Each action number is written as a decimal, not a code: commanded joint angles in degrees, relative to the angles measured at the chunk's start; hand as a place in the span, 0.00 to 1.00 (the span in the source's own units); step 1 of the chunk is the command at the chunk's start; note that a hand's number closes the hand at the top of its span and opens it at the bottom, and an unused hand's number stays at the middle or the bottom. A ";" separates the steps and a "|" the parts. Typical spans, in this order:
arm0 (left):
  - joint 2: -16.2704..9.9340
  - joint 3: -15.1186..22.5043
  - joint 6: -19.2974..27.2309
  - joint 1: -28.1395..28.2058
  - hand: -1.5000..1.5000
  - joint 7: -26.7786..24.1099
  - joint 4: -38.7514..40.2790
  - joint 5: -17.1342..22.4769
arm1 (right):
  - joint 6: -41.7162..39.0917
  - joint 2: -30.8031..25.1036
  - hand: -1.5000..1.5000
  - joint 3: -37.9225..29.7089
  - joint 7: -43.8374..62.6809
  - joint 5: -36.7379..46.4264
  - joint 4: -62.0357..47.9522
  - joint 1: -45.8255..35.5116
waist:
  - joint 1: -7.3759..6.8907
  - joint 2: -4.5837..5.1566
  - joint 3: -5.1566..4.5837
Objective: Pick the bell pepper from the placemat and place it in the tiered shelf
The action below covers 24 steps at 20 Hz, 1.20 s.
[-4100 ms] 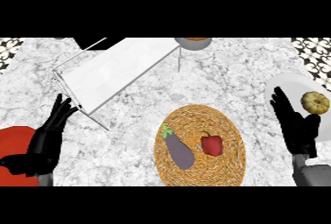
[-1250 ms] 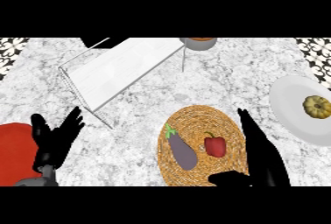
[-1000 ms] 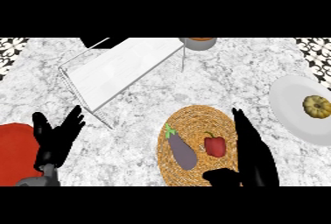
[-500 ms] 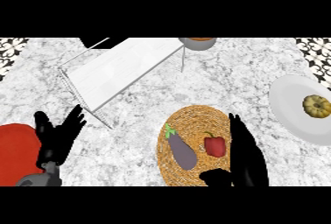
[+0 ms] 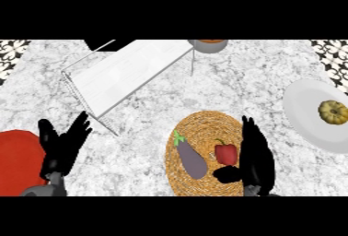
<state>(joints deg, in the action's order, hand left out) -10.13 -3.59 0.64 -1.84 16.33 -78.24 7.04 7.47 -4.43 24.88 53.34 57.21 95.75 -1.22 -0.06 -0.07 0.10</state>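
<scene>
Right hand (image 5: 255,156), fingers straight and thumb beneath, flanks the bell pepper (image 5: 226,152), which lies ungrasped on the placemat (image 5: 204,126) (beside an eggplant (image 5: 190,159)). Left hand (image 5: 62,145) rests open. Tiered shelf (image 5: 129,71) beyond awaits; pickup and placement both remain.

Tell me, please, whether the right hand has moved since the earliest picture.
Yes. The right hand has come leftward from beside the white plate to the placemat, next to the bell pepper.

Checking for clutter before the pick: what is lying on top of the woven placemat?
On the placemat lie a red bell pepper and a purple eggplant. The open right hand covers the mat's right edge, so that strip cannot be seen.
</scene>
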 commanded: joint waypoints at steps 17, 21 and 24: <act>0.13 -0.79 -1.57 0.75 0.50 3.93 -3.80 -1.03 | -1.37 3.69 1.00 -2.33 -17.46 -2.44 -21.20 -8.76 | -0.42 0.09 -0.07; -0.76 -2.88 -3.06 0.70 0.50 3.84 -3.76 0.23 | 1.48 4.35 1.00 -3.02 -18.36 -3.58 -21.17 -10.67 | -0.26 0.06 -0.09; 1.54 -2.74 -2.10 -4.00 0.50 -1.28 6.04 -1.31 | 8.02 4.38 1.00 0.18 -22.66 -2.52 -20.74 -7.06 | 0.08 0.13 -0.10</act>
<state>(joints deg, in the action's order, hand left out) -9.14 -5.43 -1.18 -2.91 17.26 -77.53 5.75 10.72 -0.73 23.67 34.01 54.62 78.04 -7.69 -0.07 -0.37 -0.21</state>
